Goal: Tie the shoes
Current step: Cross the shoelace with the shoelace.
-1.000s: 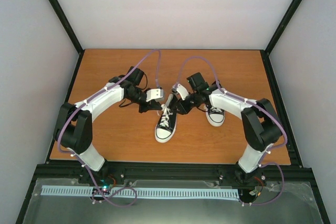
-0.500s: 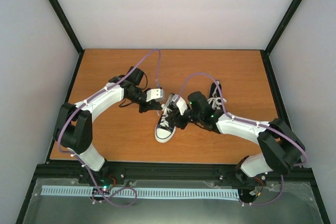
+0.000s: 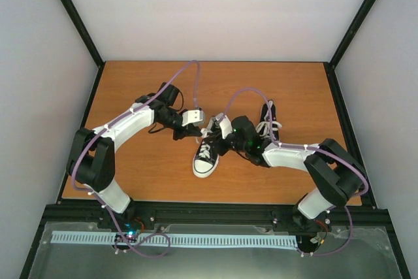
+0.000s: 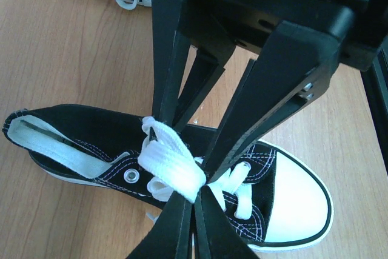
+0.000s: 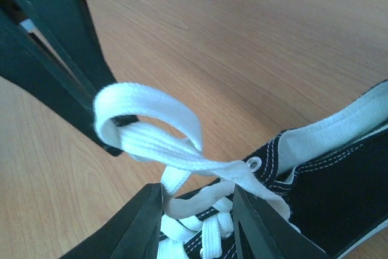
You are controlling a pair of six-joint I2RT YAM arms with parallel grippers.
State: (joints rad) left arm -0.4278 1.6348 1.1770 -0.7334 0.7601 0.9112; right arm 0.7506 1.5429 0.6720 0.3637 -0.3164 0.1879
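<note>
Pinching a white lace loop (image 4: pixel 173 165), the left jaws are closed on it above the centre shoe (image 3: pixel 204 156), one of two black sneakers on the counter (image 3: pixel 144 174), its toe cap toward 6 o'clock. The right jaws stand apart astride a lace strand (image 5: pixel 212 167) just over the eyelets; whether they touch it is unclear. The second shoe (image 3: pixel 268 117) lies at 2 o'clock from the first, behind the right arm (image 3: pixel 287 155).

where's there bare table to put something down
Bare wood: the far strip of the table along the back wall, and the near-left patch between the left arm and the nearer shoe. Crowded at the centre, where the left gripper and right gripper meet over its laces, with the other shoe behind the right arm.
</note>
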